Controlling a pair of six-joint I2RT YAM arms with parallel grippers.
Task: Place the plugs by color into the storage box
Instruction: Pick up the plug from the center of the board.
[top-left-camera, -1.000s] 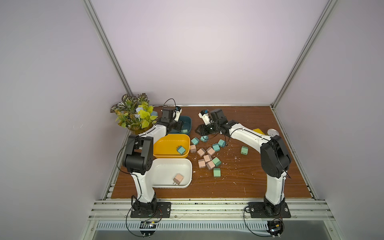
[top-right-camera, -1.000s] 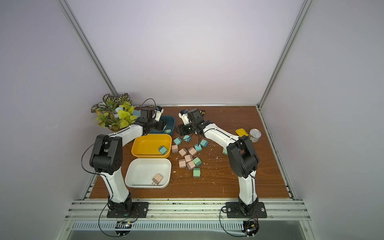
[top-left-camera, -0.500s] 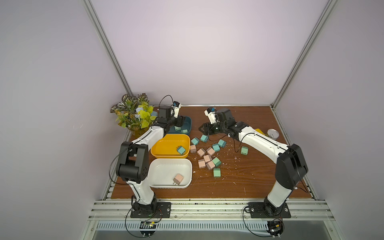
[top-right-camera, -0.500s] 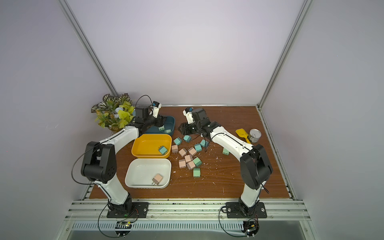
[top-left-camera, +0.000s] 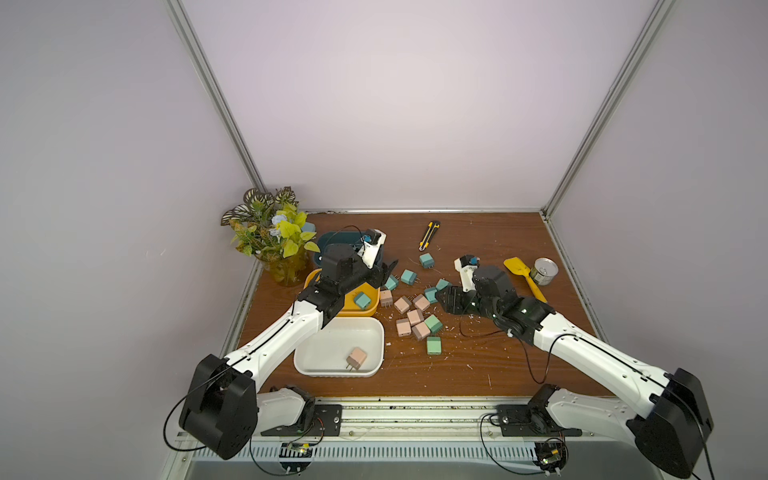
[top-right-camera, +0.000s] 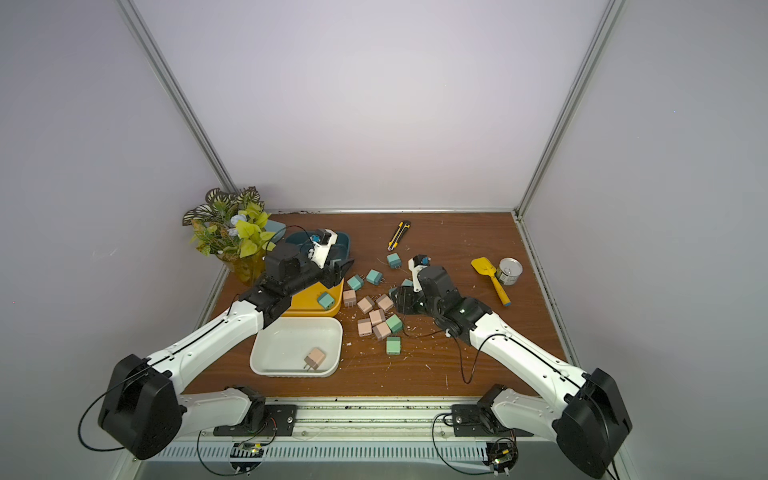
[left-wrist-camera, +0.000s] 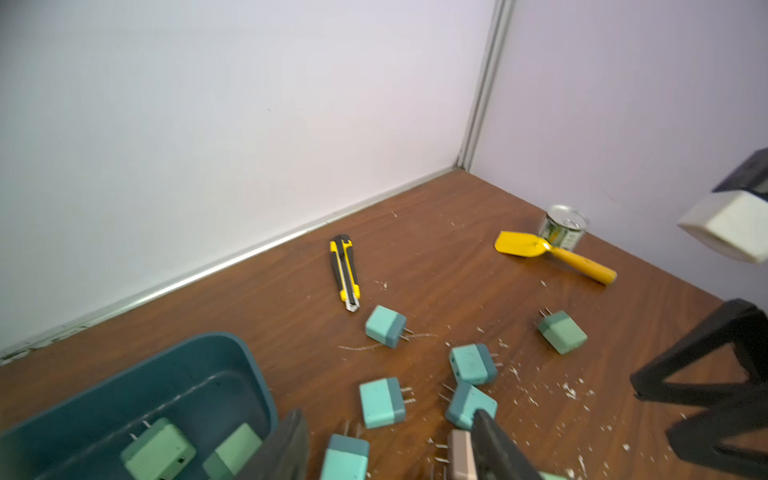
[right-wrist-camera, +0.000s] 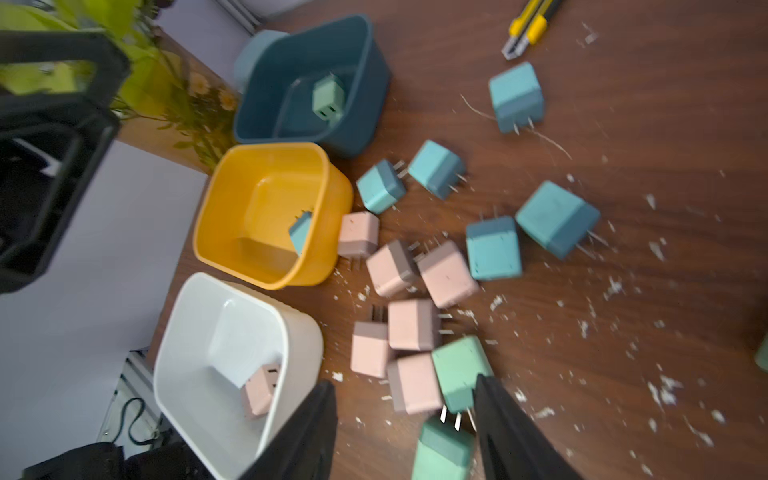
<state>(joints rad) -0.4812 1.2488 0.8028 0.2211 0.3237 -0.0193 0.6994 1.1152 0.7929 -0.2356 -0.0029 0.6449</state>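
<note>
With the back wall as twelve o'clock, both top views show three tubs along the nine o'clock side of the bench (top-left-camera: 478, 374): a white tub (top-left-camera: 328, 345) nearest, a yellow tub (top-left-camera: 365, 311) in the middle and a dark blue tub (top-left-camera: 332, 240) farthest back. The white tub holds one pink plug (top-left-camera: 356, 357), its prongs toward seven o'clock, and the yellow tub holds one teal plug (top-left-camera: 362, 300). The loose plugs (top-left-camera: 415, 318) are near-cubes scattered at the bench's centre. The pink ones are bunched together, and the two rearmost teal plugs (top-left-camera: 427, 261) point their prongs toward four o'clock. The left gripper (top-left-camera: 388, 272) is at the yellow tub's far corner, and the right gripper (top-left-camera: 444, 301) is at the three o'clock edge of the pile. In the left wrist view the left gripper (left-wrist-camera: 386, 415) is spread and grips nothing, with plugs lying on the bench beneath it. The dark blue tub there holds two green plugs (left-wrist-camera: 158, 449). The right wrist view is blurred. It shows the right gripper (right-wrist-camera: 404, 380) spread and empty above two more green plugs, and the prongs of one aim at the other.
</note>
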